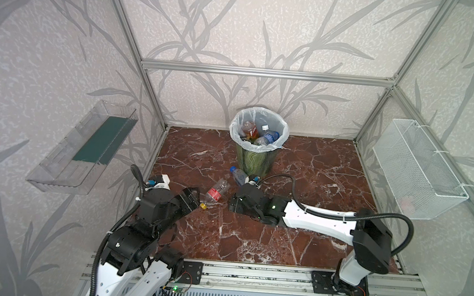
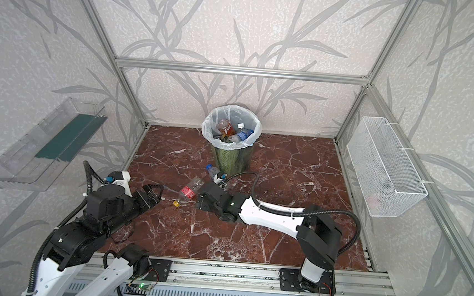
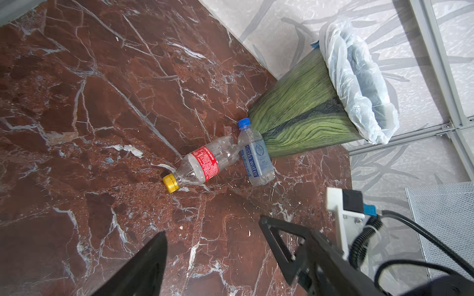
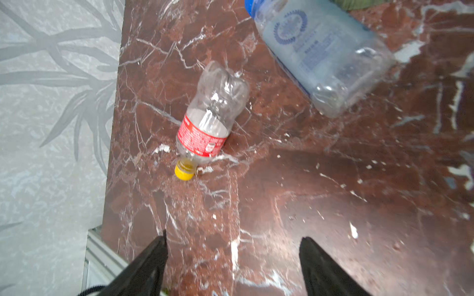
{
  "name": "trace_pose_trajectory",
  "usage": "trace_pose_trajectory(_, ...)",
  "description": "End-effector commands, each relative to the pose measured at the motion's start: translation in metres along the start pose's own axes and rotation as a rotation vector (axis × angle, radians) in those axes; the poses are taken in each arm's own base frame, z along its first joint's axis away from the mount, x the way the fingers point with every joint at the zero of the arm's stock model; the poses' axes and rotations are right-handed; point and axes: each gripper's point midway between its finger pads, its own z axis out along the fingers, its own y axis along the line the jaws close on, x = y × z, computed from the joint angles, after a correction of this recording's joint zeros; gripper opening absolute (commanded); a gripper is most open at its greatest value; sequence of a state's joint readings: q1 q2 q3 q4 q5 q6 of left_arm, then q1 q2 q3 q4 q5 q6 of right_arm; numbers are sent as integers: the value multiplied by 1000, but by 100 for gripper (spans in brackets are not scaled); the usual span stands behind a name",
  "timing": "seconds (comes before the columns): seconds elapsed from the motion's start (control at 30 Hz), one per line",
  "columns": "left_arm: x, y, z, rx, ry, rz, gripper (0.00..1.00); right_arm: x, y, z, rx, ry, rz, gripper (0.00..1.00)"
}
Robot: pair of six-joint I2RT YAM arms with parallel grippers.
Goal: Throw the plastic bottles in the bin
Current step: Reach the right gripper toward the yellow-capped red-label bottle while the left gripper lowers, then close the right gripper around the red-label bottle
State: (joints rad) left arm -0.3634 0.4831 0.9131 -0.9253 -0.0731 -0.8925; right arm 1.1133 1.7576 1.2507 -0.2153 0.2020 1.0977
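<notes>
A clear bottle with a red label and yellow cap (image 1: pixel 217 194) (image 2: pixel 188 192) (image 3: pixel 202 164) (image 4: pixel 210 120) lies on the marble floor. A clear blue-capped bottle (image 1: pixel 239 175) (image 2: pixel 213 172) (image 3: pixel 255 156) (image 4: pixel 320 56) lies beside it, against the foot of the bin (image 1: pixel 255 158) (image 2: pixel 230 159) (image 3: pixel 302 110). The bin is green with a white liner and holds several bottles (image 1: pixel 260 133). My left gripper (image 1: pixel 195 199) (image 2: pixel 160 194) (image 3: pixel 213 226) is open and empty, just left of the red-labelled bottle's cap. My right gripper (image 1: pixel 230 204) (image 2: pixel 197 200) (image 4: pixel 234 236) is open and empty, just right of that bottle.
A clear plastic tray (image 1: pixel 82 148) hangs on the left wall. On the right wall is a white wire-mesh basket (image 1: pixel 419 171) (image 3: pixel 443 217). Aluminium frame posts stand at the back corners, and the arms' mounting rail (image 1: pixel 249 274) runs along the front edge.
</notes>
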Motion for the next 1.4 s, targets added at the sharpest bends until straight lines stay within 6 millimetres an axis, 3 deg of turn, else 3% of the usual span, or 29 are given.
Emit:
trace_pose_trajectory(0.0,-8,8,-17,-28,-44,-1,84,-5,10,19,39,-29,16,82)
trace_pose_trajectory(0.3,-5,14,-27,-12,-54,-3,84,0,32,70,99,-17,-36,86)
trace_pose_trajectory(0.5,-2,16,-28,-11,-48,0,84,-9,34,89,144,-67,-54,92)
trace_pose_trajectory(0.87,1,17,-27,-7,-39,-2,84,-16,27,134,225,-69,-71,91)
trace_pose_trajectory(1.03,2,19,-28,-13,-40,-2,84,-12,18,142,258,-43,-95,85)
trace_pose_trajectory(1.17,3,21,-26,-15,-39,-6,84,-6,7,144,280,-11,-126,75)
trace_pose_trajectory(1.37,5,21,-23,-14,-31,-11,84,8,-9,132,281,44,-181,63)
